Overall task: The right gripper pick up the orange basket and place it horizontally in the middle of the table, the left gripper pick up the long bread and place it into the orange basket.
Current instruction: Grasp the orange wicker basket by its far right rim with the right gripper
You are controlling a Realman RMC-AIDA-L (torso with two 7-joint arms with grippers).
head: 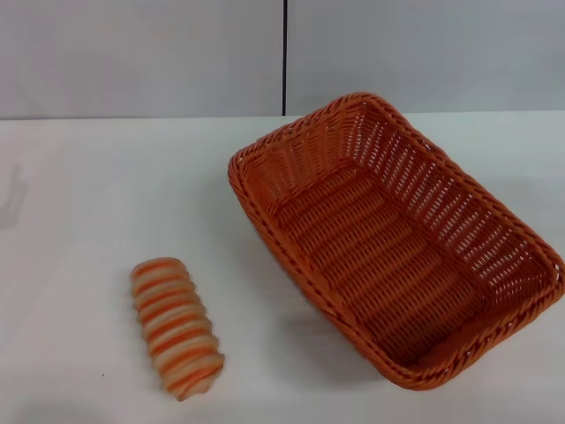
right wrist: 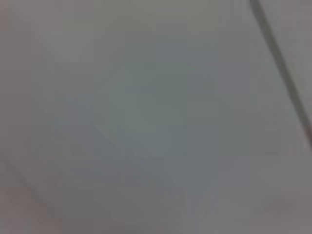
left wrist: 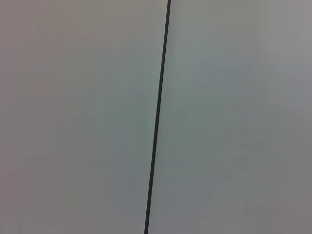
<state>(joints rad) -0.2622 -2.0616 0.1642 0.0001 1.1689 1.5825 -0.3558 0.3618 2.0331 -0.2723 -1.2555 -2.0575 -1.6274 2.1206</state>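
**Basket askew on the right, bread on the left, neither gripper in sight**

At the left of the white table [head: 79, 194], toward the near edge, lies the long bread [head: 175, 327], a striped orange-and-cream roll. Its long axis runs near to far with a slight slant, the near end a little further right than the far end. It rests flat, untouched, and well apart from everything else.

To its right sits the orange basket [head: 397, 238], upright and empty, filling most of the right half of the table. Its long axis runs diagonally, from the far centre of the table to the near right corner, so it is not yet horizontal and sits right of the middle. The nearest rim corner is near the bread but not touching it.

Behind both, a pale grey wall [head: 141, 53] with a dark vertical seam [head: 285, 53] meets the table. Both wrist views show only that wall and seam.

Neither the left gripper nor the right gripper appears in any view, so their fingers cannot be judged apart or together.

The basket lies on the right arm's side and the bread on the left arm's side. The first move likely turns on the basket's diagonal: it must be gripped at a rim, then turned and carried left toward the centre.
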